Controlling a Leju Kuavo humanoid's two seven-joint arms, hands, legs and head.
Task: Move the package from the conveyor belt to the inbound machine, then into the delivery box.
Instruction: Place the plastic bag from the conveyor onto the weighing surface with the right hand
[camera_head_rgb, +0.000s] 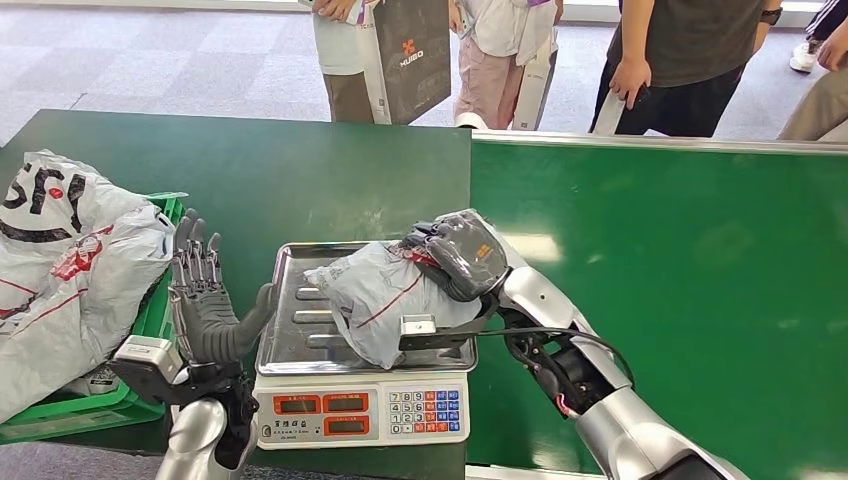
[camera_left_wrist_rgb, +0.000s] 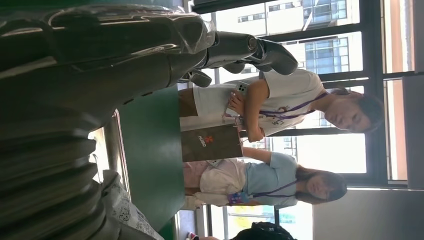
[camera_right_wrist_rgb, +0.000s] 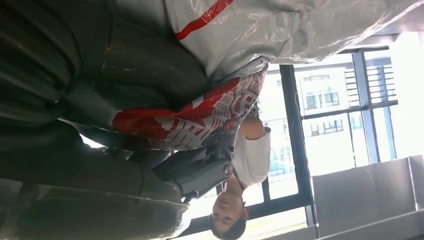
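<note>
A grey plastic package (camera_head_rgb: 385, 292) with red stripes lies on the steel tray of the scale (camera_head_rgb: 300, 330), which stands at the table's near edge. My right hand (camera_head_rgb: 458, 254) grips the package's right end from above. In the right wrist view the package (camera_right_wrist_rgb: 280, 30) is pressed against the hand (camera_right_wrist_rgb: 125, 100), its red and white print right by the fingers (camera_right_wrist_rgb: 197, 170). My left hand (camera_head_rgb: 205, 300) stands upright and open just left of the scale tray, holding nothing. In the left wrist view that hand (camera_left_wrist_rgb: 100, 55) spreads its fingers in the air.
A green crate (camera_head_rgb: 150, 310) at the left holds several grey packages (camera_head_rgb: 70, 270). The green conveyor belt (camera_head_rgb: 680, 280) runs along the right. Several people (camera_head_rgb: 500, 50) stand beyond the table's far edge, one with a dark paper bag (camera_head_rgb: 410, 55).
</note>
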